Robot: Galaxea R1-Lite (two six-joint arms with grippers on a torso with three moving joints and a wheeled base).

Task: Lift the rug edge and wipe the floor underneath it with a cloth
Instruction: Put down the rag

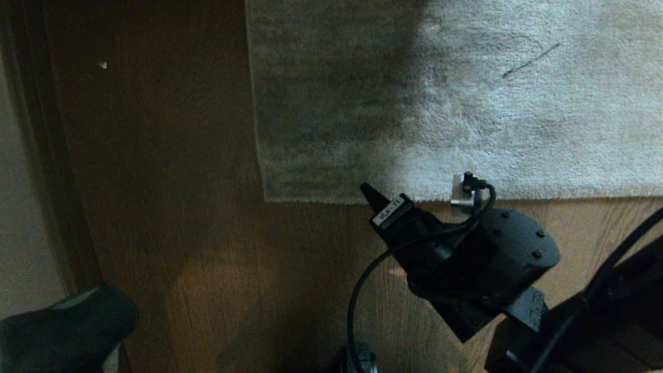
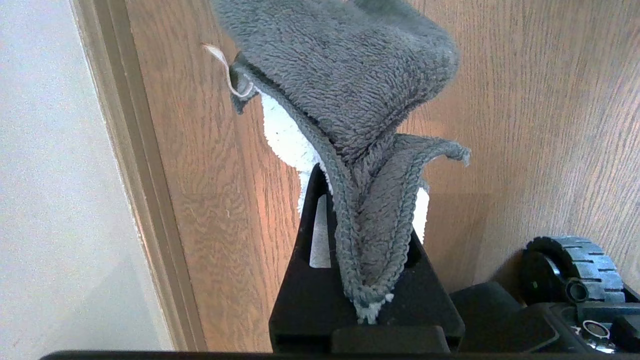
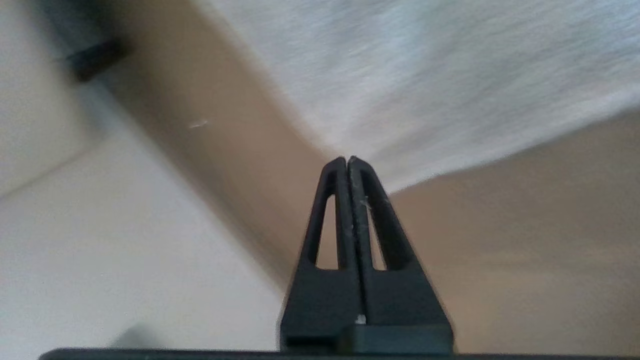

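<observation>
The rug [image 1: 466,103] fills the upper right of the head view, its edge [image 1: 544,197] running across the middle. The right gripper [image 1: 369,190], jaws together on nothing, points at that edge near the corner. The left gripper [image 2: 365,210], outside the head view, is clamped on the cloth [image 2: 345,80] above the floor [image 1: 181,233].

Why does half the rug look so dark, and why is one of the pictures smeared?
Head view: a broad shadow darkens the rug's left part and the floor; its right part is lit. Right wrist view: motion blur streaks rug and floor, while the right gripper stays fairly crisp. Left wrist view: bright and sharp, the cloth's pile clear.
</observation>
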